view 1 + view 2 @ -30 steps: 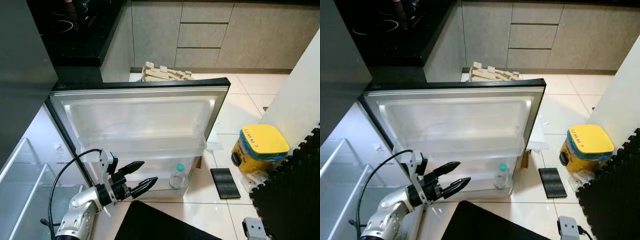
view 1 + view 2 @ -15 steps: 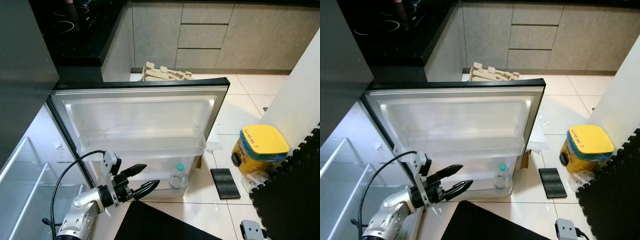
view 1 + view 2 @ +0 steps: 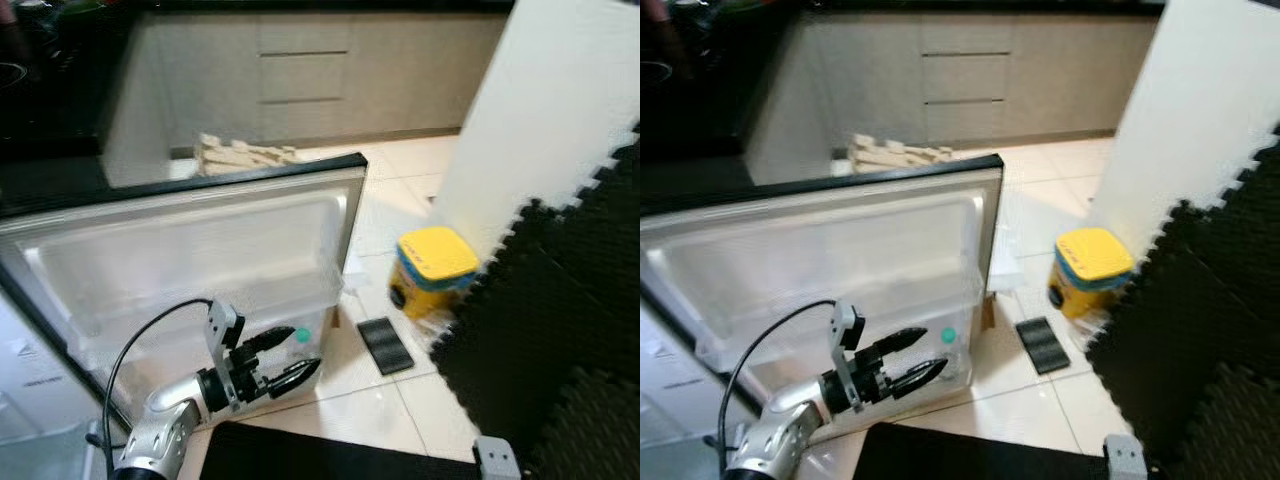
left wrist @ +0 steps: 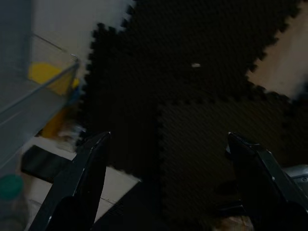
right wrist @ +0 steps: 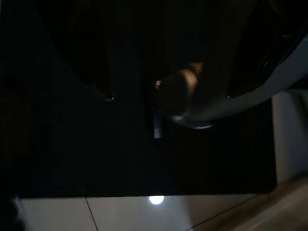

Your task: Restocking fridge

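Note:
The fridge door (image 3: 200,240) stands wide open with its inner side toward me. A clear bottle with a green cap (image 3: 302,337) stands in the door's lower shelf (image 3: 170,345), near its outer end. My left gripper (image 3: 302,350) hovers just in front of that shelf beside the bottle, open, with nothing between its fingers (image 4: 86,168). The bottle's cap (image 4: 8,185) also sits at the edge of the left wrist view. My right arm (image 3: 497,458) hangs low at the right over a dark mat (image 5: 144,144).
A yellow-lidded tub (image 3: 432,268) and a flat black pad (image 3: 385,345) lie on the tiled floor right of the door. Black foam mats (image 3: 540,330) lean at the right against a white wall (image 3: 520,100). Grey cabinets (image 3: 290,75) and stacked pale blocks (image 3: 245,155) are behind.
The camera has swung to the right, so the whole scene shifted left. My left gripper stays open in front of the door shelf, a little closer to the bottle.

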`<state>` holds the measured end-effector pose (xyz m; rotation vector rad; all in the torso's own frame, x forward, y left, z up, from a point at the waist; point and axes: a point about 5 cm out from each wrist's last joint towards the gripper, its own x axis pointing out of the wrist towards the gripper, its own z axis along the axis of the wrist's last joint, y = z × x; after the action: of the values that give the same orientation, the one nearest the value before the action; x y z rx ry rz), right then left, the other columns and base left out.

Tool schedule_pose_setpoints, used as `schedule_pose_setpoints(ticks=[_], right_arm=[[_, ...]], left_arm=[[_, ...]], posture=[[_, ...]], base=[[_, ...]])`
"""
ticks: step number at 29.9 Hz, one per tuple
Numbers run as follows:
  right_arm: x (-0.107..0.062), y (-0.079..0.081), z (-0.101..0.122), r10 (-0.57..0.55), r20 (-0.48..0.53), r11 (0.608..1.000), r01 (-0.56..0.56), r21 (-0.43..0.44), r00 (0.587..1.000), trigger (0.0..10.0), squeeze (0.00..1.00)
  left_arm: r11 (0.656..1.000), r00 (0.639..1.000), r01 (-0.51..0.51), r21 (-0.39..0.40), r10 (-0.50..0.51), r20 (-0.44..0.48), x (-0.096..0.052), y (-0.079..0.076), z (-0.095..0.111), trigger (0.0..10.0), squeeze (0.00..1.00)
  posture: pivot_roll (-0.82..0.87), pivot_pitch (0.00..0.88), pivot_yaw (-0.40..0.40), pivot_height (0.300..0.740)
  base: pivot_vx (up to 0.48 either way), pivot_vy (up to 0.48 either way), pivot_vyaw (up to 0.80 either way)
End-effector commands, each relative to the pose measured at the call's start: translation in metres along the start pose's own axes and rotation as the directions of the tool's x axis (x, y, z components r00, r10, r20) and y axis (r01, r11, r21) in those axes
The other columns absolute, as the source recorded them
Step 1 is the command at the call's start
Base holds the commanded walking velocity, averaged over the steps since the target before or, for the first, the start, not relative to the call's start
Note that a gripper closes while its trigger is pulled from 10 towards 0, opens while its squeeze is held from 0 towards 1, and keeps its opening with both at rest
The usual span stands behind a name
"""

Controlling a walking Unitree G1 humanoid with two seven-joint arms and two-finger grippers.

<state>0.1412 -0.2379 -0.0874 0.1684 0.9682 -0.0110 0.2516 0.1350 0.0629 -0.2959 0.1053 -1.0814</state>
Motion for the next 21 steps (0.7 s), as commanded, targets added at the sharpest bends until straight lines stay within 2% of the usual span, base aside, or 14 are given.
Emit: schedule_pose_setpoints(ticks=[1,16,21], right_arm=[[-0.002,-0.0045,-0.0026,-0.012,-0.014,1.0,0.012,0.0,1.0,10.0,0.0],[-0.0017,-0.0039,-0.0025,-0.011,-0.012,1.0,0.011,0.004,1.0,10.0,0.0],[-0.0019,-0.0044,-0.0025,-0.014,-0.011,1.0,0.014,0.0,1.0,10.0,0.0]], left_arm=[[1.0,1.0,0.008,0.009,-0.008,-0.021,0.0007,-0.0005,-0.0019,10.0,0.0],[1.0,0.999,0.031,0.001,-0.031,-0.039,-0.0002,-0.0035,-0.0067,10.0,0.0],[0.999,0.998,0.033,-0.002,-0.033,-0.045,-0.0001,-0.0038,-0.008,10.0,0.0]], posture=[[0.11,0.034,-0.023,0.74],[0.1,0.033,-0.015,0.74],[0.11,0.033,-0.017,0.74]], base=[[0.0,0.0,-0.77],[0.0,0.0,-0.76],[0.0,0.0,0.0]])
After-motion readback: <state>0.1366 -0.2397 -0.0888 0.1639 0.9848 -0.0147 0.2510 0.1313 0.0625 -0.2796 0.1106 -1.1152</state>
